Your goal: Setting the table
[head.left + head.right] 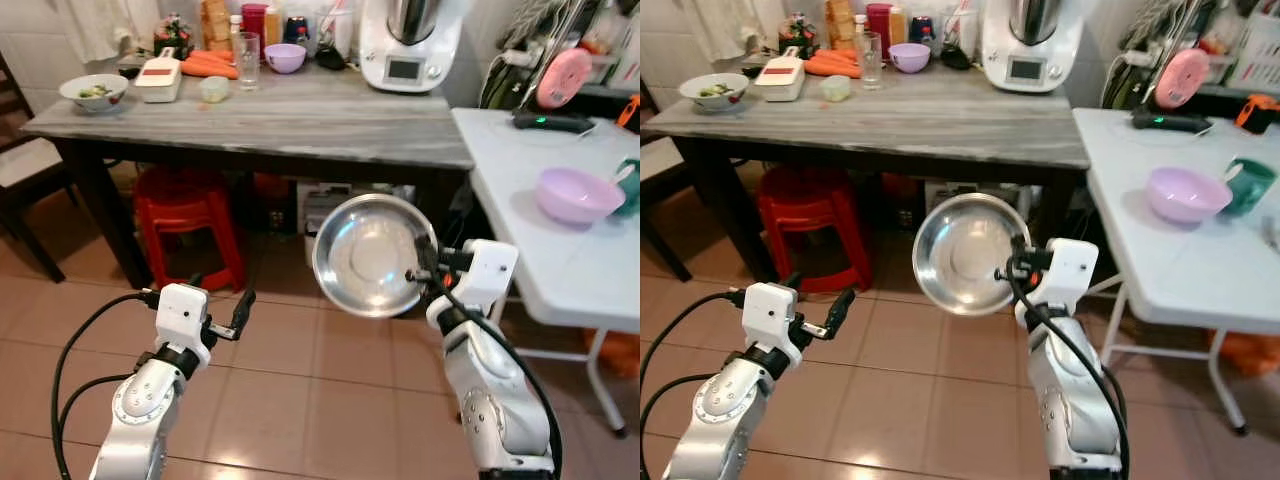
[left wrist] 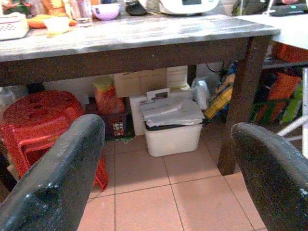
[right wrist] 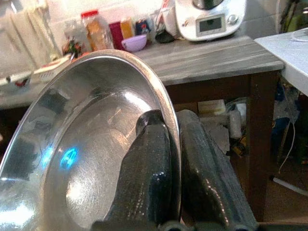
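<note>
Grey wooden table (image 1: 300,120) ahead, white folding table (image 1: 560,250) to right, carrying purple bowl (image 1: 577,194). Red stool (image 1: 185,215) under grey table. Steel bowl (image 1: 368,255) held in air before grey table, tilted, hollow toward camera — right gripper (image 3: 171,159) clamped on its rim, one finger inside, one outside. Left gripper (image 1: 240,312) low over floor tiles, jaws apart, holding nothing.

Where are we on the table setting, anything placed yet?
Done: the steel plate is picked up, the right gripper pinching its rim, tilted on edge above the floor. A purple bowl already sits on the white table; who put it there I can't tell. In hand: carrying the plate. Left: setting it on a table. The left gripper is open and empty.
</note>
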Motion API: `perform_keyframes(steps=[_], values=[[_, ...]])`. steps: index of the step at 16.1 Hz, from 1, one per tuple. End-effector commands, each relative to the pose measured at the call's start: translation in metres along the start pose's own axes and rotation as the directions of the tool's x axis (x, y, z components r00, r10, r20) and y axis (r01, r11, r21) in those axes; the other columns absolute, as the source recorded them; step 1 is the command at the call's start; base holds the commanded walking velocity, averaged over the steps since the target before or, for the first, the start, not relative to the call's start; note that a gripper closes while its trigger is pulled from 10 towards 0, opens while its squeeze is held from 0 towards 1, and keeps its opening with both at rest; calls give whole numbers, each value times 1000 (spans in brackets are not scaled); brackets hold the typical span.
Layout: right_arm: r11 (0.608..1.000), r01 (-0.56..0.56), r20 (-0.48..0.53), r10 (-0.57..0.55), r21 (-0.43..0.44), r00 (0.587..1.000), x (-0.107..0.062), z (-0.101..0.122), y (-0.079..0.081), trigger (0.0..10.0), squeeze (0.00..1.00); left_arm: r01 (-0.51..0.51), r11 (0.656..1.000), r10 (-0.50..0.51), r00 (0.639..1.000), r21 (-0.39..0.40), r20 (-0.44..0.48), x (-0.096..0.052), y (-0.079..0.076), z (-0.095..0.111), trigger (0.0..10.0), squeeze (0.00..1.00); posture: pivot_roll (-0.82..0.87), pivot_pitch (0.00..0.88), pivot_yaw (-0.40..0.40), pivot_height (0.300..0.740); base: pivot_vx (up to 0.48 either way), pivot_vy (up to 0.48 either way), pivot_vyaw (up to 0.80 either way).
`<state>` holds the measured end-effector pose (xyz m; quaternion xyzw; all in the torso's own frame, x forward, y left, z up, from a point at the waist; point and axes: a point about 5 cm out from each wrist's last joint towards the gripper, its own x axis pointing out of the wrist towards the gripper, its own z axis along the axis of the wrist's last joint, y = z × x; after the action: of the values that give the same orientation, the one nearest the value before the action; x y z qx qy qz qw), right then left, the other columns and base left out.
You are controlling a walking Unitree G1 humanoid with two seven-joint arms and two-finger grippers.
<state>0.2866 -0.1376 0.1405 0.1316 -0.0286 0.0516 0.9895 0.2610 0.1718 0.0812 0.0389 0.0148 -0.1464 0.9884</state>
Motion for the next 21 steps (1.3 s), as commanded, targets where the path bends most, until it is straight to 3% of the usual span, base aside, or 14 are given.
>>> perform_keyframes(steps=[1,10,21], values=[[999,33,2,-33,-13,999,-2,0,-10,10000,0,26,1000,-26,1000,2,13,5,-8,4,10000,0,28,0,-20,740,0,476,0],[1000,9,-4,-9,-24,1000,-9,-5,-6,10000,0,-42,999,41,997,21,65,12,4,17,10000,0,28,0,-11,740,0,0,0],[1000,13,6,-13,-22,1000,-8,-4,-6,10000,0,-13,1000,12,997,9,71,16,-6,17,10000,0,22,0,-9,740,432,0,79]])
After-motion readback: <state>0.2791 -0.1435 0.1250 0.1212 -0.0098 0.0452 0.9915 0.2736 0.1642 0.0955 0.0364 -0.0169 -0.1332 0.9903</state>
